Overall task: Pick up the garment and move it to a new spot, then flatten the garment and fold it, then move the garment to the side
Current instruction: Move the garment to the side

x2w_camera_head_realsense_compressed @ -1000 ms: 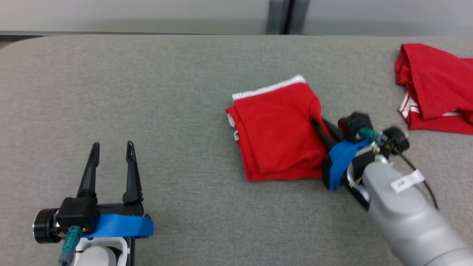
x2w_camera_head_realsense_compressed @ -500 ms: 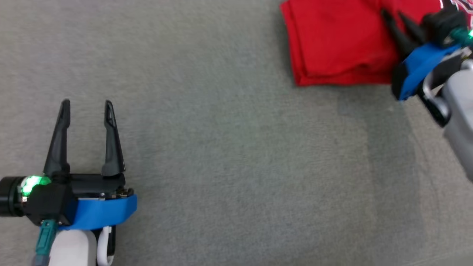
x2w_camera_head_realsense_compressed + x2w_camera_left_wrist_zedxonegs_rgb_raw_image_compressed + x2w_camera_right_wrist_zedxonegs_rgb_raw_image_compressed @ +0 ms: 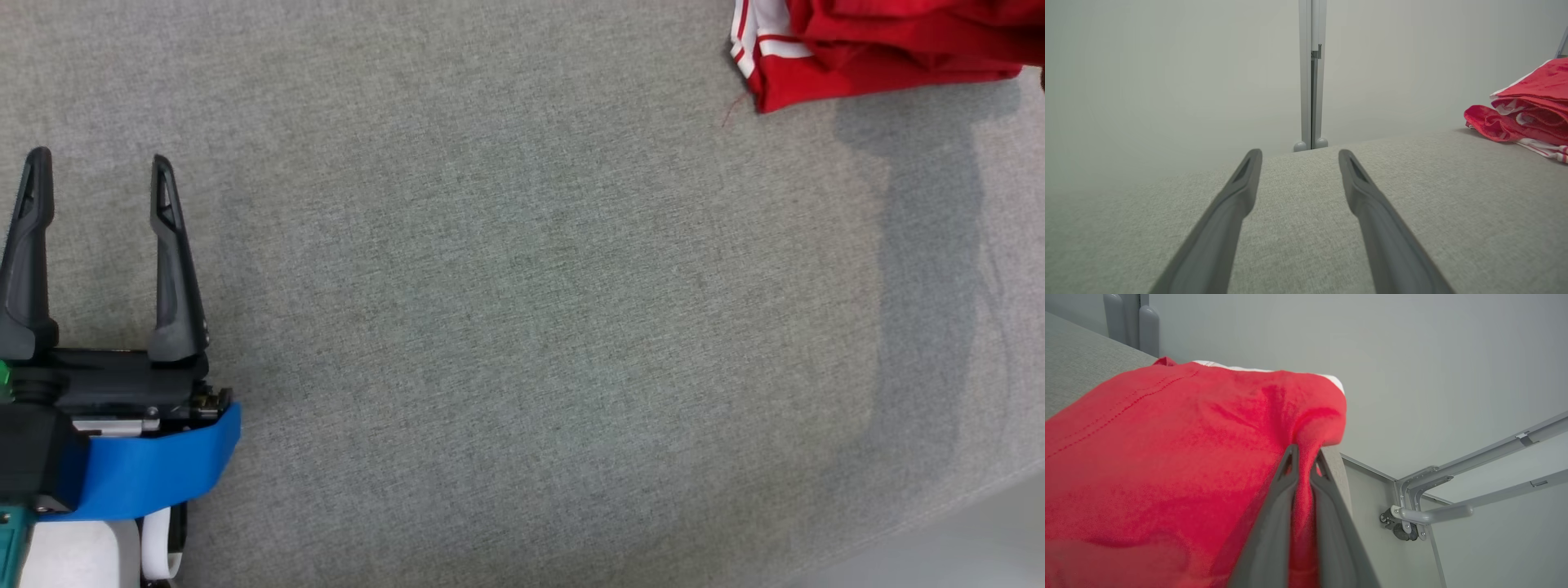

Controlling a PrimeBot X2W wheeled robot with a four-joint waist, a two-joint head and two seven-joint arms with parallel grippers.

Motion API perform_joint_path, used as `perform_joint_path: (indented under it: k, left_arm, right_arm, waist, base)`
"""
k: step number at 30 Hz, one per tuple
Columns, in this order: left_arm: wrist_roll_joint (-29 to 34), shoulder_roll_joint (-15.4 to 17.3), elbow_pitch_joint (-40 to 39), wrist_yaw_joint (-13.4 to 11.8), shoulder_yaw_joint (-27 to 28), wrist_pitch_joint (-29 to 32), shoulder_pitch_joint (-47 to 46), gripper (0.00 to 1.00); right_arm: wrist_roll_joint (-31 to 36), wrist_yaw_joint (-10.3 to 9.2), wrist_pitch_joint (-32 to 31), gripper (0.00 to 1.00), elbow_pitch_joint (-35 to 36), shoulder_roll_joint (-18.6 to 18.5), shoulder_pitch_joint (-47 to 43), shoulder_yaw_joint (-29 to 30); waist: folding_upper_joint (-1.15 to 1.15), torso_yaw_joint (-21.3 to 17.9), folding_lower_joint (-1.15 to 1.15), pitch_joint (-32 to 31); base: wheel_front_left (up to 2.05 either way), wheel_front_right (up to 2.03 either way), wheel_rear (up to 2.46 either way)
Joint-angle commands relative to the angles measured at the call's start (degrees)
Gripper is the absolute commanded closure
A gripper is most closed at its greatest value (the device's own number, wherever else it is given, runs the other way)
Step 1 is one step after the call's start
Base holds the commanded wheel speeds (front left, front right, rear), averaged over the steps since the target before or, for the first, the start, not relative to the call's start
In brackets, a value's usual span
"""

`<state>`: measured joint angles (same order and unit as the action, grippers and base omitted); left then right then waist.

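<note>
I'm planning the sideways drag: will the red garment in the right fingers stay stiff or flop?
Likely floppy: the red garment puckers and drapes where the right gripper pinches it. Probably light: the cloth looks thin between the fingers.

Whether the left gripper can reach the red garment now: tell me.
Likely yes, stretching: the left gripper is open and bare table lies between, but the red garment sits far right, pinched by the right gripper.

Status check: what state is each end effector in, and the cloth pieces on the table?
Left end effector: open, empty, over the table.
Right end effector: shut on the red garment.
Red garment: pinched at a raised fold, draped.
Striped red cloth: bunched, lying on the table.
</note>
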<state>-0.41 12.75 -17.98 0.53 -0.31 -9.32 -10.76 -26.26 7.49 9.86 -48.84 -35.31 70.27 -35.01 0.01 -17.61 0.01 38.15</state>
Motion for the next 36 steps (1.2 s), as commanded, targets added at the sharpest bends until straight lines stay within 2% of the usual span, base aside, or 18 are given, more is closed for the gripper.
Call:
perform_joint_path:
  k: [1, 6, 7, 8, 14, 19, 24, 30, 36]
  left_arm:
    - [0.33, 0.49, -0.59, 0.12, 0.38, 0.24, -0.89, 0.00]
    - [0.34, 0.92, -2.02, -0.13, 0.47, 0.91, -1.51, 0.00]
    - [0.22, 0.92, -2.01, -0.27, 0.51, 0.86, -1.45, 0.00]
    - [0.05, 0.85, -1.89, -0.32, 0.46, 0.72, -1.47, 0.00]
    - [-0.85, -0.19, 0.75, -1.10, 0.01, -1.08, -0.50, 0.00]
    - [-2.19, -1.40, 4.94, -1.58, -0.03, -2.95, 1.20, 0.00]
    - [-3.72, -2.40, 9.14, -2.16, 0.70, -4.48, 3.66, 0.00]
    - [-5.26, -3.42, 12.85, -2.93, 1.41, -5.39, 7.73, 0.00]
    - [-6.58, -4.53, 16.01, -2.76, 1.06, -5.59, 10.69, 0.00]
  right_arm:
    - [-0.41, 0.02, -0.12, 1.00, -0.48, -0.31, 1.09, -0.67]
    - [-1.54, 0.01, -1.19, 1.00, -5.61, -0.12, 3.66, -2.12]
    - [-1.09, 0.01, -1.00, 0.58, -6.84, 0.03, 4.30, -2.31]
    - [-0.67, 0.01, -0.23, 0.00, -8.13, 0.13, 5.24, -2.12]
    - [3.59, 0.01, 3.51, 0.00, -16.16, 1.48, 7.76, -0.55]
    - [4.62, 0.02, 5.21, 0.00, -16.66, 3.45, 5.85, 2.07]
    - [5.22, 0.02, 5.37, 0.00, -6.39, 6.04, -0.92, 6.94]
    - [7.70, 0.02, 5.38, 0.00, 6.32, 12.38, -14.84, 12.67]
    - [10.43, 0.02, 5.39, 0.00, 15.07, 17.97, -29.16, 17.16]
  waist:
    - [-0.01, 0.16, -0.01, 0.52]
    - [-0.01, 0.86, -0.01, 1.43]
    - [-0.01, 1.09, -0.01, 1.49]
    - [-0.01, 1.40, -0.01, 1.48]
    - [-0.01, 3.37, -0.01, -0.80]
    - [-0.01, 5.27, -0.01, -5.45]
    - [-0.01, 7.22, -0.01, -11.56]
    - [-0.01, 9.79, -0.01, -18.94]
    - [-0.01, 13.44, -0.01, -24.23]
  base:
    - [0.00, 0.00, 0.00]
    - [0.00, 0.00, 0.00]
    - [0.00, 0.00, 0.00]
    - [0.00, 0.00, 0.00]
    - [0.00, 0.00, 0.00]
    - [0.00, 0.00, 0.00]
    - [0.00, 0.00, 0.00]
    - [0.00, 0.00, 0.00]
    - [0.00, 0.00, 0.00]
